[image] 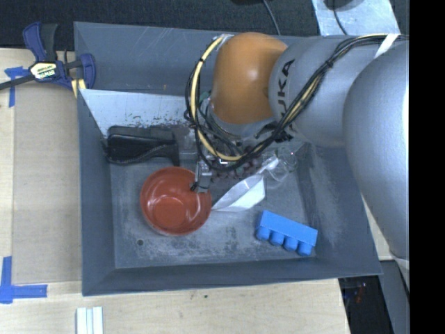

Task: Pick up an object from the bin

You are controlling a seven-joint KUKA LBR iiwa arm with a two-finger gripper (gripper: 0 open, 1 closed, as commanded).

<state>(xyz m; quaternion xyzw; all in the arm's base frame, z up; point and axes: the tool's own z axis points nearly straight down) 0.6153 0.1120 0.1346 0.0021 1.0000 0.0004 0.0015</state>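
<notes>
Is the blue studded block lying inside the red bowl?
No, the blue block lies on the bin floor to the right of the red bowl, apart from it.

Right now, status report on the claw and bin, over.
Claw down at right rim of red bowl. Black object up-left of bowl, clear wrapper beside claw, blue brick apart at front.
</notes>
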